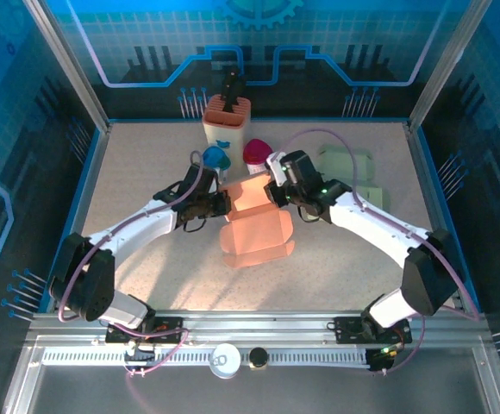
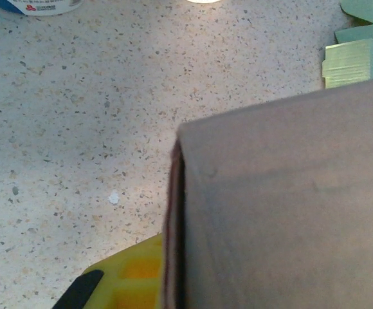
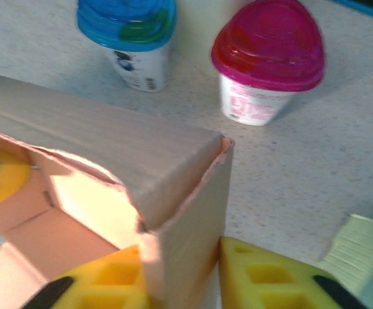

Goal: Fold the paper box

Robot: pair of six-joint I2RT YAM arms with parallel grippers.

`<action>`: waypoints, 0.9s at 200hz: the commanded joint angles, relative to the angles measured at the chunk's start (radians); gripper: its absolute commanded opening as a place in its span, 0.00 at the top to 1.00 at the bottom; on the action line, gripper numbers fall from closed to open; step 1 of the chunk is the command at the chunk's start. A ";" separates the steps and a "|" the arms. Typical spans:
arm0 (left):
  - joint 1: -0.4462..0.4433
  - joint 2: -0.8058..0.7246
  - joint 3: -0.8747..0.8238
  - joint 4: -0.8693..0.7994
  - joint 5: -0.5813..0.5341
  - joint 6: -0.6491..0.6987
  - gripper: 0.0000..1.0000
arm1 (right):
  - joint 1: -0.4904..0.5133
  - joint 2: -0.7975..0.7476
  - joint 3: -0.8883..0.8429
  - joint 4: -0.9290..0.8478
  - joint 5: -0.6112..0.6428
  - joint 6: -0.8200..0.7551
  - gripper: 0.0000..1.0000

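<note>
The salmon-pink paper box [image 1: 254,228] lies partly erected mid-table, with a flap spread toward the near side. My left gripper [image 1: 222,203] is shut on its left wall; in the left wrist view the wall's edge [image 2: 173,212] runs down beside one yellow finger [image 2: 125,277], and the box panel [image 2: 283,206] hides the other. My right gripper [image 1: 276,194] is closing on the box's right wall. In the right wrist view that gripper [image 3: 186,277] has one yellow finger [image 3: 103,283] inside the box [image 3: 141,148] and the other outside, both closing on the wall at an upright corner.
Behind the box stand a blue-lidded cup [image 1: 215,158], a pink-lidded cup [image 1: 256,153], and an orange-and-white holder [image 1: 227,121] with a black tool. Pale green flat cardboard blanks [image 1: 349,168] lie at the back right, their stack [image 3: 357,254] close to my right gripper.
</note>
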 commanded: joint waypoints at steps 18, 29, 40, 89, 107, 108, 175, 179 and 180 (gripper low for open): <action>-0.049 0.034 0.066 -0.047 -0.053 -0.042 1.00 | 0.101 0.121 0.153 -0.188 0.433 0.127 0.96; -0.058 0.038 0.070 -0.053 -0.069 -0.051 1.00 | 0.119 0.145 0.179 -0.223 0.503 0.162 1.00; -0.064 0.042 0.072 -0.056 -0.075 -0.061 1.00 | 0.134 0.158 0.197 -0.251 0.549 0.200 1.00; -0.068 0.038 0.076 -0.067 -0.085 -0.078 1.00 | 0.162 0.160 0.211 -0.262 0.581 0.239 0.97; -0.067 0.037 0.078 -0.071 -0.086 -0.080 1.00 | 0.159 0.157 0.210 -0.258 0.554 0.234 0.95; -0.068 0.037 0.079 -0.072 -0.086 -0.080 1.00 | 0.159 0.157 0.210 -0.258 0.553 0.234 0.94; -0.068 0.039 0.086 -0.081 -0.085 -0.077 1.00 | 0.148 0.169 0.201 -0.262 0.555 0.241 0.87; -0.069 0.039 0.086 -0.081 -0.085 -0.077 1.00 | 0.148 0.169 0.201 -0.263 0.560 0.241 0.88; -0.069 0.039 0.086 -0.081 -0.086 -0.078 1.00 | 0.148 0.169 0.201 -0.264 0.562 0.242 0.88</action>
